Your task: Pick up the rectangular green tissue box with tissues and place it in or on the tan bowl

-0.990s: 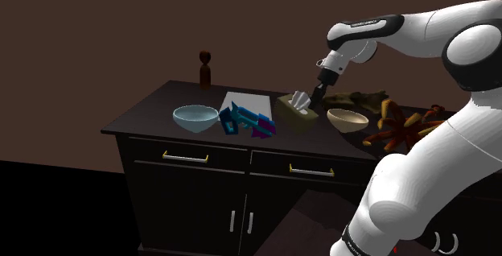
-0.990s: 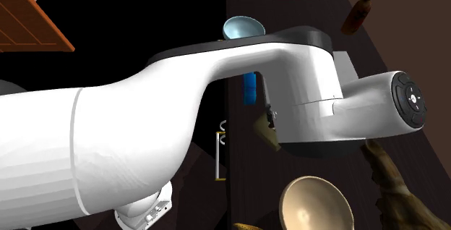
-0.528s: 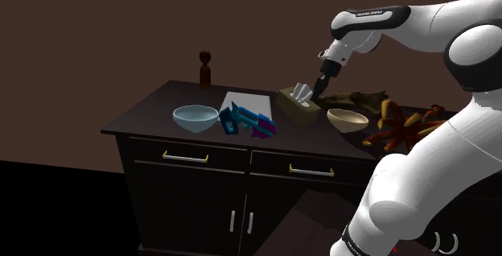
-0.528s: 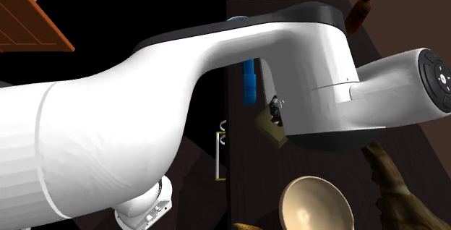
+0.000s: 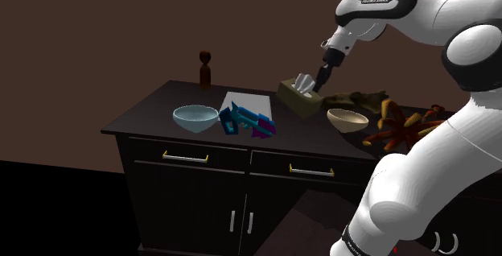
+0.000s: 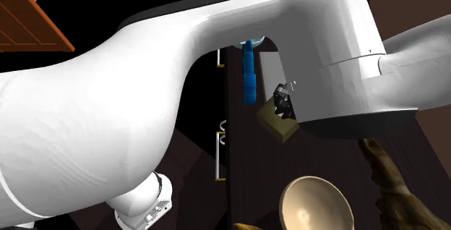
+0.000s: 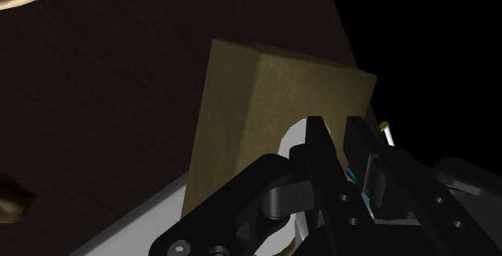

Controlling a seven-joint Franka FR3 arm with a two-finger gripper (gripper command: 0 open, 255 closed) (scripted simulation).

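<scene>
Olive tissue box in the claw above the cabinet, near tan bowl.

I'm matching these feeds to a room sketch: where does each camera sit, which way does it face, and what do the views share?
Shoulder view: beside and behind the robot, facing across the dark cabinet toward the tissue box; the white arm and pincer show.
Second exterior view: overhead, looking down on the cabinet; the arm's big white links cross it, pincer beneath.
Wrist view: on the hand, looking along the pincer at the tissue box.
Shared: all three show the tissue box clasped by the pincer, and the tan bowl.
</scene>
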